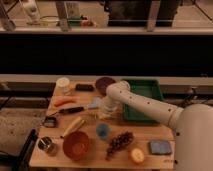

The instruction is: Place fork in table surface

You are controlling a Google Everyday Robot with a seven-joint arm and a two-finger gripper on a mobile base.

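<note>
On the table [90, 159] there is one gripper [103, 113], low over the middle. There is one spatula [75, 109], one carrot [65, 101], one banana [73, 125], one orange bowl [76, 144], one blue cup [102, 131], one bunch of grapes [119, 142], one blue sponge [160, 147], one green tray [144, 90], one white cup [63, 84] and one dark plate [104, 84].

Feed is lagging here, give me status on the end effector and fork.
End effector low over light-brown wooden tabletop, mid-table. Slender grey metal fork not discernible. Black-handled spatula and small blue cup close by.
</note>
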